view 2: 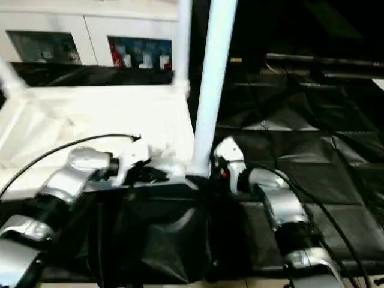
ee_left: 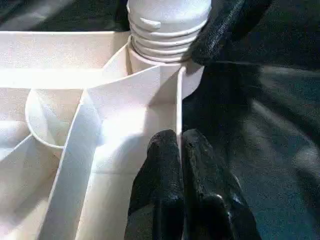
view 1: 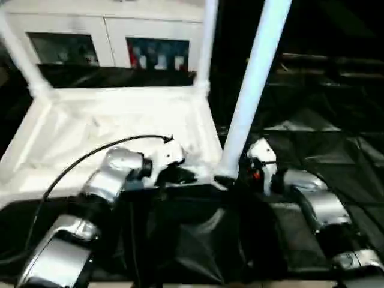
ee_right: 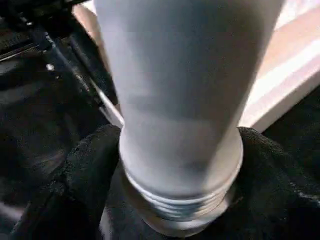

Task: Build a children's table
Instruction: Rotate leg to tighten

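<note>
The children's table lies upside down, and its white ribbed top (view 1: pixel 120 120) rests on the black cloth. Two legs stand at the far corners (view 1: pixel 207 42) (view 1: pixel 18 54). A third leg (view 1: pixel 255 78) rises from the near right corner socket, with its threaded end (ee_left: pixel 167 30) showing above the socket. My left gripper (ee_left: pixel 180 150) is shut on the thin rim wall of the top (ee_left: pixel 177 100), just beside that corner. My right gripper (ee_right: pixel 180 165) is closed around the base of the near leg (ee_right: pixel 185 90), with one black finger (ee_right: pixel 85 170) close on each side.
The black-draped work table (view 1: pixel 312 138) stretches away to the right and toward me. A white cabinet with glass doors (view 1: pixel 108 42) stands behind the table top. A black cable (view 1: pixel 78 162) arcs over my left forearm.
</note>
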You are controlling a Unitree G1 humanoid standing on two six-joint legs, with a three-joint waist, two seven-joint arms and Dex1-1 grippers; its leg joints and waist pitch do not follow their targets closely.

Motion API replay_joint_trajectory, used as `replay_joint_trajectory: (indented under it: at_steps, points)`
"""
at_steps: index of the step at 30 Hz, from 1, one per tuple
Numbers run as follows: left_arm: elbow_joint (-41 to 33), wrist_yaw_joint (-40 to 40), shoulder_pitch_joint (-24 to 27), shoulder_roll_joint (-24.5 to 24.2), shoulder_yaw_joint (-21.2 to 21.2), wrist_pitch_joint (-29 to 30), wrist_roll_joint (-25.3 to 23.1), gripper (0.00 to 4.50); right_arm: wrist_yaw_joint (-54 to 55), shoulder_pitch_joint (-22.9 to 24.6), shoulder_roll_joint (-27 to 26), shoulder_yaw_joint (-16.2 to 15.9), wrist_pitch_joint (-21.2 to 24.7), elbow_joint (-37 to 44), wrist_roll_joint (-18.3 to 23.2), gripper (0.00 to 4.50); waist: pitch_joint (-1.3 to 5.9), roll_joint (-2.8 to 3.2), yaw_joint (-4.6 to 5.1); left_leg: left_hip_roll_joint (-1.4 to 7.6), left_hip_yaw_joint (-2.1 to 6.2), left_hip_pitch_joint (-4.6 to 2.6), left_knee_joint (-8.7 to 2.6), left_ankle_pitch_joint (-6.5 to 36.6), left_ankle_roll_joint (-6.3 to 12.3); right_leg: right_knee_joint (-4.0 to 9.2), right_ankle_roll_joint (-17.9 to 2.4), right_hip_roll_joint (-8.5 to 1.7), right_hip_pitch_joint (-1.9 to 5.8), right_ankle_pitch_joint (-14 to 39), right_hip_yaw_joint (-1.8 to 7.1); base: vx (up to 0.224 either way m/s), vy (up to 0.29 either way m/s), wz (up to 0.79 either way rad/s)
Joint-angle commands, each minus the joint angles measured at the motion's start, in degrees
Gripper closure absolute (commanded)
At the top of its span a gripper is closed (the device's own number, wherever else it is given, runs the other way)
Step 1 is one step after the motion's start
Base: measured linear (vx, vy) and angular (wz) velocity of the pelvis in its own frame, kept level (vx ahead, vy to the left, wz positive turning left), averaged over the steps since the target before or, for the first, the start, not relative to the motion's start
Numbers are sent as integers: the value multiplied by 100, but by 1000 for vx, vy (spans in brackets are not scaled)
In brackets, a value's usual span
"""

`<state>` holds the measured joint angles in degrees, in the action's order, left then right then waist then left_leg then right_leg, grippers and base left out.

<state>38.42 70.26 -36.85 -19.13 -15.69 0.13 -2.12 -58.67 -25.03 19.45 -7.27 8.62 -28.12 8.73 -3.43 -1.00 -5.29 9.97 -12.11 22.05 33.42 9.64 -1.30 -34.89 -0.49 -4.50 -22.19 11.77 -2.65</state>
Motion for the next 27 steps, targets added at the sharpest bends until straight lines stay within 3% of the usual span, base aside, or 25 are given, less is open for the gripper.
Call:
replay_joint_trajectory:
  at_steps: [1, 7, 8, 15, 18, 20, 22, 24, 25, 26, 27]
  points:
    - [-293, 339, 63, 65, -62, -2, 257, 450, -201, 86, 73, -124, 116, 92, 14, 79, 350, -20, -4, 422, 191, -160, -431, 1426, 108, 415, -1339, -479, 164, 1049, 258, 0, 0, 0]
    - [-405, 495, 120, 7, -73, 55, 335, 450, -348, 131, 106, -163, 173, 179, 117, 79, 353, -18, 3, 416, 195, -172, -429, 1460, 60, 429, -1311, -477, 152, 1214, 260, 0, 0, 0]
    - [-423, 510, 128, 3, -76, 64, 348, 450, -361, 149, 98, -174, 187, 204, 138, 104, 356, -11, 5, 416, 194, -169, -426, 1439, 57, 423, -1320, -475, 155, 1153, 261, 0, 0, 0]
    - [-439, 431, 149, 52, -45, 83, 346, 450, -346, 233, -3, -186, 234, 246, 154, 157, 364, -20, -5, 407, 187, -163, -411, 1308, 111, 404, -1364, -474, 166, 971, 255, 0, 0, 0]
    - [-274, -21, 61, 210, 15, 97, 205, 450, 66, 218, -128, -129, 217, 71, 3, 168, 362, -16, -2, 413, 192, -171, -418, 1361, 86, 410, -1354, -473, 157, 1014, 257, 0, 0, 0]
    - [11, -604, -100, 381, 63, 112, 7, 450, 820, 80, -316, 12, 210, -343, -202, 168, 340, -8, 30, 401, 207, -189, -433, 1567, -31, 446, -1314, -485, 126, 1342, 262, 0, 0, 0]
    - [270, -1102, -260, 538, 110, 119, -125, 450, 1465, -76, -514, 190, 289, -704, -253, 170, 318, -12, 78, 385, 232, -232, -438, 1903, -213, 526, -1170, -511, 91, 2058, 267, 0, 0, 0]
    - [491, -1571, -430, 740, 165, 246, -196, 450, 2097, -233, -742, 378, 365, -1009, -222, 171, 323, -27, 88, 378, 250, -212, -442, 1908, -243, 537, -1080, -516, 114, 2209, 264, 0, 0, 0]
    - [663, -1952, -582, 949, 187, 355, -250, 450, 2744, -399, -980, 556, 376, -1306, -194, 171, 325, -12, 108, 380, 252, -243, -441, 2021, -295, 555, -1027, -511, 56, 2309, 272, 0, 0, 0]
    - [756, -2167, -674, 1088, 191, 430, -278, 450, 3087, -508, -1126, 632, 371, -1470, -180, 171, 330, -23, 105, 381, 261, -243, -444, 2009, -303, 557, -1013, -513, 75, 2286, 265, 0, 0, 0]
    - [841, -2360, -761, 1214, 195, 509, -302, 450, 3347, -613, -1255, 678, 364, -1608, -170, 171, 332, -4, 131, 373, 264, -206, -457, 1941, -306, 542, -1019, -505, 86, 2170, 269, 0, 0, 0]
